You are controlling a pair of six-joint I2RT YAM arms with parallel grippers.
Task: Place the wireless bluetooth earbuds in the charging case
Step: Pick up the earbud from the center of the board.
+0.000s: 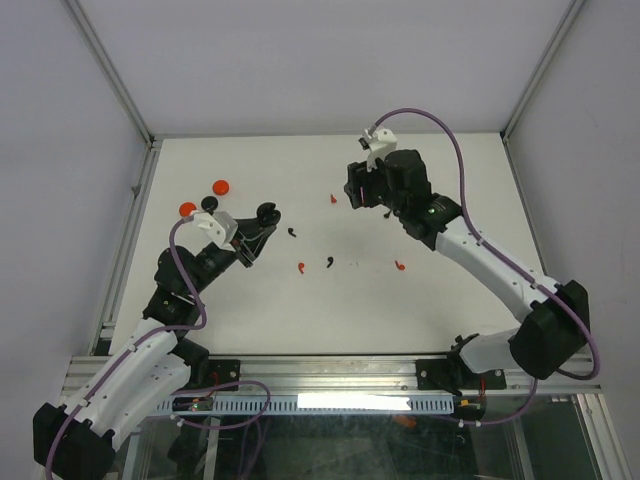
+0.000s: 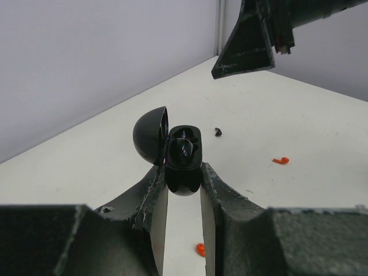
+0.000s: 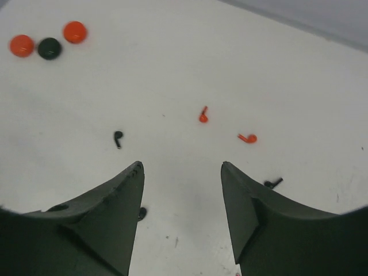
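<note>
White table (image 1: pixel 450 290), grey walls around. Left jaws clamped on black charging case (image 2: pixel 183 158), lid open, at table's left. Right jaws apart, empty, hovering over red earbud (image 3: pixel 203 115) and black earbud (image 3: pixel 118 138), others loose mid-table. Likely featherlight, hard, slick; best pinched across the bulb, stem free.
</note>
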